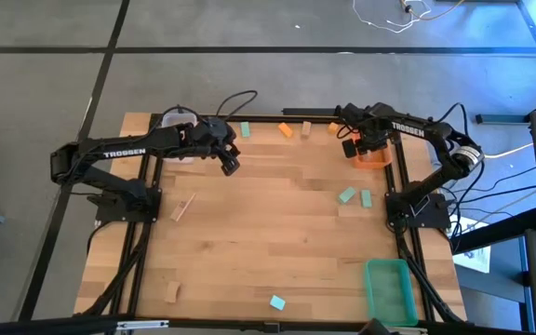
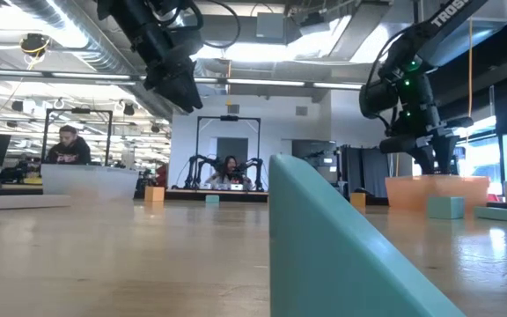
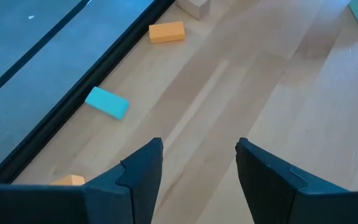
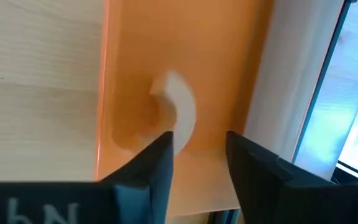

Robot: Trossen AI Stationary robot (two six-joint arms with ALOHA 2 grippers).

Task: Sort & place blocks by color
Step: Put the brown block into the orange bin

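Blocks lie scattered over the wooden table [image 1: 277, 233]. Along the far edge sit a teal block [image 1: 246, 130], an orange block [image 1: 286, 130] and a pale wooden block [image 1: 306, 128], all just beside the black frame rail [image 1: 249, 118]. Two more teal blocks [image 1: 346, 195] rest close together on the right side of the table, and another teal block [image 1: 277, 301] lies near the front edge. A pale wooden bar [image 1: 182, 208] lies on the left side, and a small wooden block [image 1: 172, 291] sits in the front left corner.

An orange bin [image 1: 372, 156] stands at the far right of the table, and a green bin [image 1: 388, 290] sits in the front right corner.

The right gripper [image 1: 368, 144] hangs directly over the orange bin. In the right wrist view its fingers [image 4: 157, 165] stand a little apart with nothing between them, and a blurred pale shape [image 4: 135, 118] shows on the bin floor below; I cannot tell its outline.

The left gripper [image 1: 229, 164] hovers above the far left part of the table, clear of the surface. Its fingers [image 3: 143, 180] are partly open and empty. Past them the left wrist view shows the teal block [image 3: 107, 102] and the orange block [image 3: 166, 32] by the rail.

In the low view, people sit at desks in the room behind the table.
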